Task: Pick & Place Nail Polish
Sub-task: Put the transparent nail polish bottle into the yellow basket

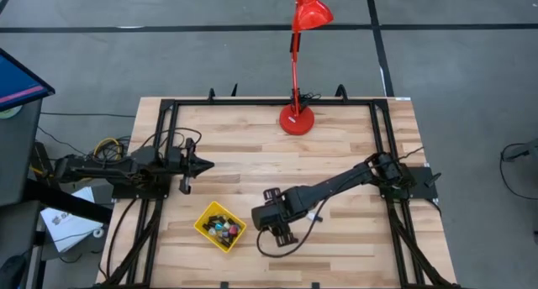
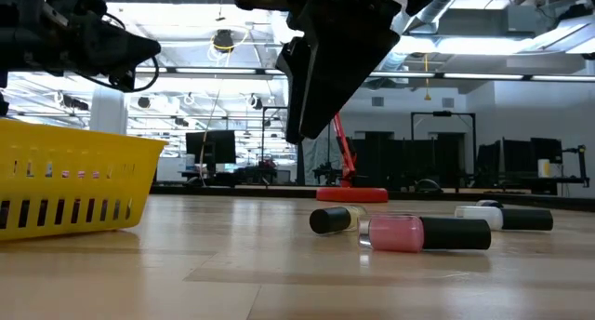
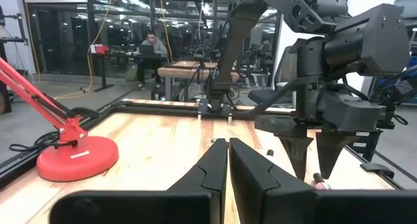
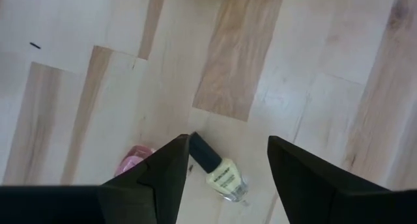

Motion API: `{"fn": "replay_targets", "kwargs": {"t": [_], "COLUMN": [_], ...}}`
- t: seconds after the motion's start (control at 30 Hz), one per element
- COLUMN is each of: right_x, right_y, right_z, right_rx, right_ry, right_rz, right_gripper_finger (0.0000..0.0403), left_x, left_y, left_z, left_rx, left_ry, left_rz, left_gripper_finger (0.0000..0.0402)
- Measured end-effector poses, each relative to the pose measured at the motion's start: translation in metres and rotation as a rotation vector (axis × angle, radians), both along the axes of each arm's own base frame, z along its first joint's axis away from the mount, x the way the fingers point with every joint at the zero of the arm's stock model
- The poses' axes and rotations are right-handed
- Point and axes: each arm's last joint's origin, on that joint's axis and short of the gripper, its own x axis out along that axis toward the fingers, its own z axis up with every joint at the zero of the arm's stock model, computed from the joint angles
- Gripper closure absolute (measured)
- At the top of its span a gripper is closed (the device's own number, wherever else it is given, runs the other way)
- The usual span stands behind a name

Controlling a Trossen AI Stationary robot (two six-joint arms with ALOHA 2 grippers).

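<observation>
at nine o'clock on the pale wooden table [image 1: 336, 167] the left gripper [image 3: 228, 160] is parked, its fingers pressed closed on nothing. the yellow slotted plastic tray [image 1: 220, 226], at seven o'clock, already holds several bottles. just to its three o'clock the right gripper [image 4: 221, 160] hangs with fingers half open over a pale yellow nail polish bottle with a black cap [image 4: 218, 169], lying flat beside a pink bottle [image 4: 132, 159]. the jaws are best lowered straight, centred across the glass body, so the neighbour is not nudged.

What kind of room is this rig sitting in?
Likely a large lab or workshop: exposed ceiling ducts, a person at a desk behind the wooden table, and monitors in the background.
</observation>
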Motion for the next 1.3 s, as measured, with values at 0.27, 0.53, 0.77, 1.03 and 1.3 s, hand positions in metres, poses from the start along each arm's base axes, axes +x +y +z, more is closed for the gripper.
{"fn": "replay_targets", "kwargs": {"t": [0.27, 0.53, 0.77, 1.03, 1.3], "right_x": [0.000, 0.001, -0.004, -0.001, 0.001], "right_y": [-0.001, -0.011, -0.014, -0.013, -0.012], "right_z": [0.000, -0.007, -0.019, -0.018, -0.017], "right_rx": [0.001, -0.007, -0.019, -0.014, -0.014], "right_ry": [0.003, 0.021, 0.058, 0.030, 0.006], "right_rz": [-0.010, -0.027, -0.020, -0.006, 0.019], "right_gripper_finger": [0.0195, 0.0199, 0.0192, 0.0194, 0.0196], "left_x": [-0.013, -0.017, -0.018, -0.019, -0.019], "left_y": [0.002, 0.011, 0.017, 0.020, 0.022], "left_z": [0.014, 0.019, 0.019, 0.020, 0.020], "left_rx": [0.004, 0.015, 0.023, 0.028, 0.031], "left_ry": [-0.164, -0.227, -0.231, -0.231, -0.232], "left_rz": [0.023, 0.115, 0.186, 0.224, 0.249], "left_gripper_finger": [0.0389, 0.0389, 0.0389, 0.0389, 0.0389]}}
